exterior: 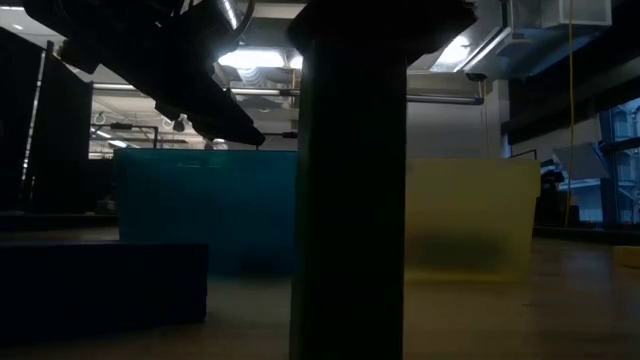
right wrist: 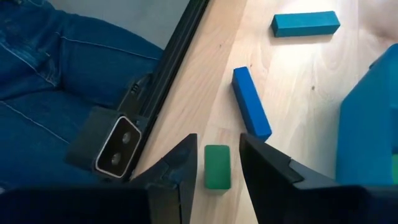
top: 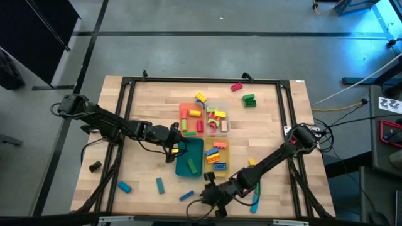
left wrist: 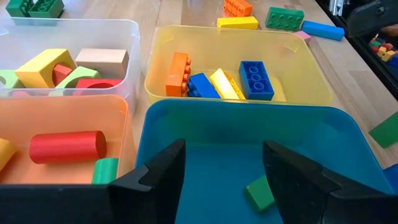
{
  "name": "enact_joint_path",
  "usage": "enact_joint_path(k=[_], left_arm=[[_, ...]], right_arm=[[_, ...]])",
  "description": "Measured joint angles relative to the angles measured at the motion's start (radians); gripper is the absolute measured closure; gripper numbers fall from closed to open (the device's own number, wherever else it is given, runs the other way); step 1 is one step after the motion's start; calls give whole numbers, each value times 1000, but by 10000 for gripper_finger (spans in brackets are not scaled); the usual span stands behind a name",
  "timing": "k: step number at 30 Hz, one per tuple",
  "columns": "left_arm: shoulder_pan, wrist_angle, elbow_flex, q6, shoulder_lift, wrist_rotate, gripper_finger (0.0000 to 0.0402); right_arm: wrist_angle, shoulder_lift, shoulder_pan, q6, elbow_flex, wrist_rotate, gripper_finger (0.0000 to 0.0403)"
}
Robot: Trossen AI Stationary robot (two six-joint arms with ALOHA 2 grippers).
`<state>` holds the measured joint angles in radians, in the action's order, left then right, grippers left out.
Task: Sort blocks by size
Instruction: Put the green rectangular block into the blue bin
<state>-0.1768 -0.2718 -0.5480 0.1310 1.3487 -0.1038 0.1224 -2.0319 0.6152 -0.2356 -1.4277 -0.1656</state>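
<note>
- Green, a long block (right wrist: 217, 166) stands on end on the wooden table (right wrist: 305, 81) at the near edge, between the parted fingers of the right gripper (right wrist: 217, 163), not clamped.
- Just beyond it a blue bar (right wrist: 251, 103) and a teal bar (right wrist: 305, 23) lie on the wood.
- Farther in, the left gripper (left wrist: 222, 171) hangs spread apart and empty over the teal tray (left wrist: 186, 124), where a green block (left wrist: 259, 192) lies.
- Beyond, the yellow tray (left wrist: 311, 93) holds orange, blue and yellow bricks (left wrist: 217, 79).
- Loose blocks (top: 244, 93) lie at the far edge.
</note>
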Motion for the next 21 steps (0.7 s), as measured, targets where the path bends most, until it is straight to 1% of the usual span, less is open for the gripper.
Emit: enact_joint_path(k=[21], left_arm=[[0,0,0,0,0,0,203]], right_arm=[[55,0,0,-3,0,-9,281]])
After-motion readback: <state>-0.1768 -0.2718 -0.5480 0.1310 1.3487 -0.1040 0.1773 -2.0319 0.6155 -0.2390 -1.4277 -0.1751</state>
